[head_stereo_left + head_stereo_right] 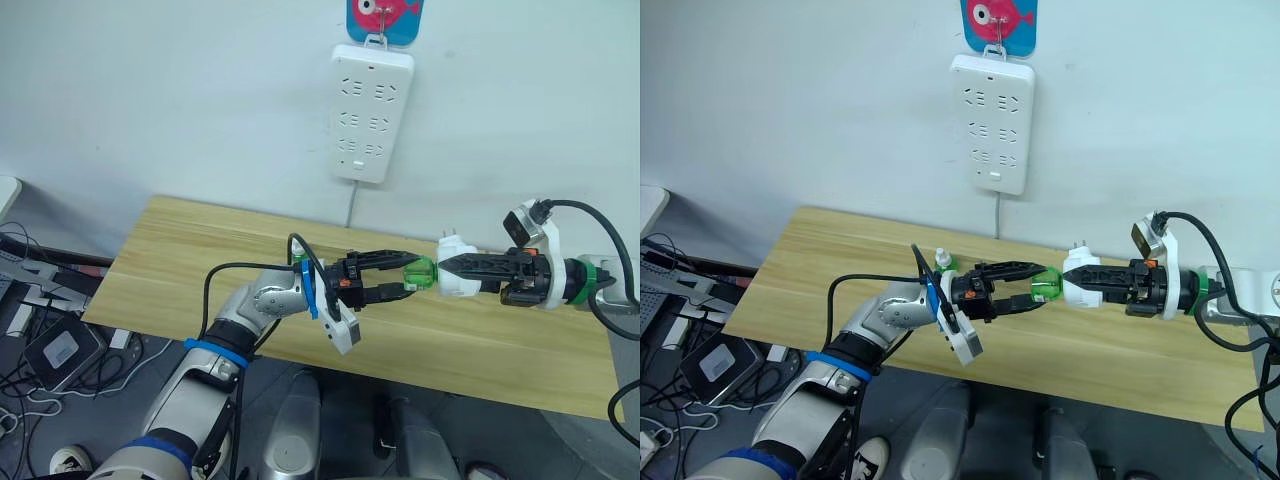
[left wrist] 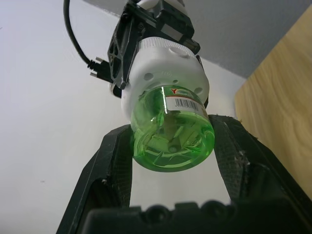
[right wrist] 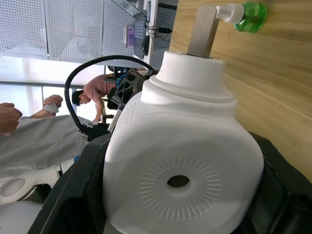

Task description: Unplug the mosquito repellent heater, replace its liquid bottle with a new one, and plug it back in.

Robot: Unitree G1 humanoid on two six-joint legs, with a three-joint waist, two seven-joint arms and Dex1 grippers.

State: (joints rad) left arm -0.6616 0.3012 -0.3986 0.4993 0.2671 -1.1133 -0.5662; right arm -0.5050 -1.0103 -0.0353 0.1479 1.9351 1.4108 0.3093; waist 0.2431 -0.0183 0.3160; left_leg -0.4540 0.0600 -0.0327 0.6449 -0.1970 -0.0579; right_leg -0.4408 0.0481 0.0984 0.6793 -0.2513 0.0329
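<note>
Midair, green bottle (image 1: 421, 273) enters heater (image 1: 458, 273).

Showing glossy white plastic on the heater (image 3: 183, 161), clear shiny green plastic on the bottle (image 2: 171, 134), matt grained wood on the table (image 1: 180, 250)

Both head views look down from above at the wooden table (image 1: 200, 260) and wall — each wrist view sits close, facing the heater (image 3: 180, 165).
</note>
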